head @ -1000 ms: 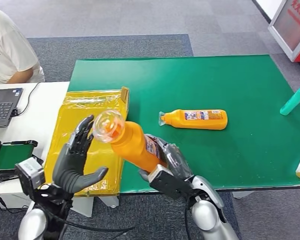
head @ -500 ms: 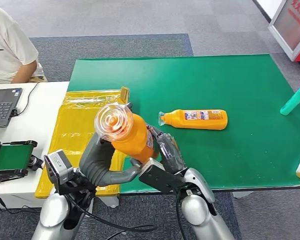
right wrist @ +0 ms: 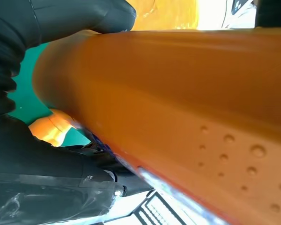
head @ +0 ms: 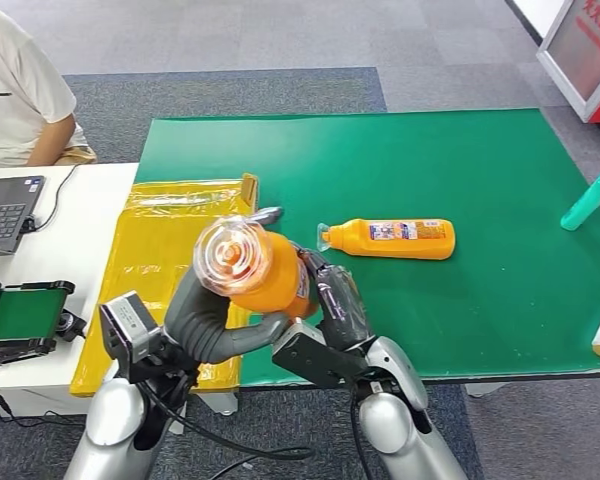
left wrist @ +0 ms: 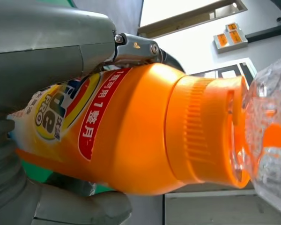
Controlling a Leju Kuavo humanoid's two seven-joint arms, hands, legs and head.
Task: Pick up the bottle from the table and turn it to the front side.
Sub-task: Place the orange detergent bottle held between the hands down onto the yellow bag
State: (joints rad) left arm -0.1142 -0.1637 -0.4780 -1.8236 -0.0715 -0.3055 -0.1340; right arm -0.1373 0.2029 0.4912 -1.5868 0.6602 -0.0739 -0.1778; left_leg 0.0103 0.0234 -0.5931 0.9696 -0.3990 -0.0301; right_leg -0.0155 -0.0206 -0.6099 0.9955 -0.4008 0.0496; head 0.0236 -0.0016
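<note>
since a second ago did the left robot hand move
Yes. The left robot hand moved right, off the yellow bag, onto the held orange bottle.

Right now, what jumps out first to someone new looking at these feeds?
The orange bottle raised near the green table's front edge, clear cap toward the head camera, gripped by both the left hand and the right hand. A second orange bottle lies on its side mid-table. A crinkled yellow bag sits at the table's left end, and a person sits at the white desk beyond.
</note>
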